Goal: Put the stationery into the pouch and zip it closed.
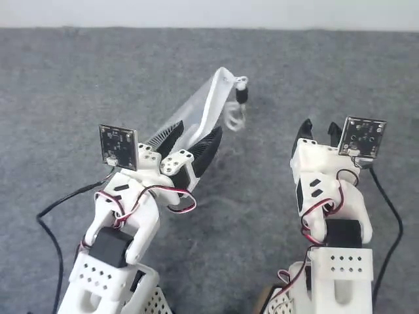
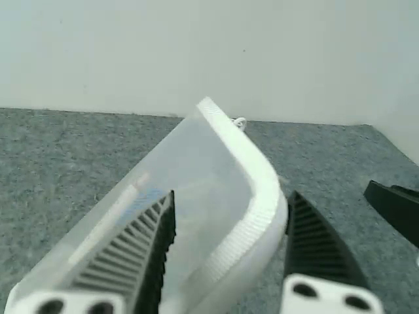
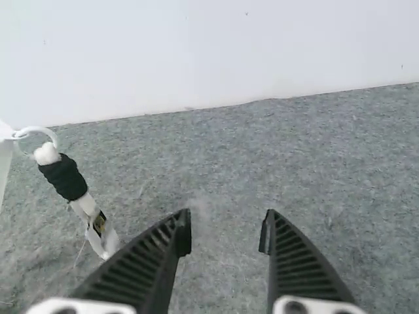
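No readable text or numbers. Tag hanging off the zipper pull of the pouch has a small dark-and-yellow mark, too small to read. Camera board markings are illegible.

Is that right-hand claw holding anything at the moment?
No, the right gripper stands open with just grey table cover in its gap; the zipper pull of the pouch dangles apart from it.

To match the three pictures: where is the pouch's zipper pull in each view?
High view: the zipper pull hangs at the pouch's raised far corner, between the arms.
Left wrist view: its ring peeks behind the pouch's far corner, beyond the left gripper's jaws.
Right wrist view: the zipper pull dangles near the open right gripper.
Shared landmark: the white wall behind the grey mat.
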`<action>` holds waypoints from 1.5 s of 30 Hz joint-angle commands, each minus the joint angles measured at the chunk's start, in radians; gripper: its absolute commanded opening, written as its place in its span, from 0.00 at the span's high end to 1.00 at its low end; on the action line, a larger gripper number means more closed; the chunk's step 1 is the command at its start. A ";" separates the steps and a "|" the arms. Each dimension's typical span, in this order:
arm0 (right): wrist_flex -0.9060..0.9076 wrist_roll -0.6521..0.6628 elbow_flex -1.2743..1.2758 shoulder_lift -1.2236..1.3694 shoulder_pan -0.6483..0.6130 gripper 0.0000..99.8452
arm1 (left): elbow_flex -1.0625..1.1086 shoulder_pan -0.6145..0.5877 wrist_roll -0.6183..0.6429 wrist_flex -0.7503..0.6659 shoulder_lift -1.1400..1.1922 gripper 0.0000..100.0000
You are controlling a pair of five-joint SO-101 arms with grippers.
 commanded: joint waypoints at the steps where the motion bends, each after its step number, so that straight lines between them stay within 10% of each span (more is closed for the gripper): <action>1: -0.019 -0.006 -0.005 -0.012 0.005 0.84 | -0.122 0.005 0.018 0.078 -0.028 0.75; 16: -0.022 -0.006 0.005 -0.012 0.002 0.84 | -0.157 -0.043 0.017 0.120 -0.028 0.76; 24: -0.021 0.009 0.002 -0.021 0.002 0.97 | -0.094 -0.057 -0.091 -0.021 -0.028 0.99; 45: -0.061 0.123 0.140 -0.493 -0.002 0.99 | -0.090 -0.206 -0.112 -0.060 -0.028 0.99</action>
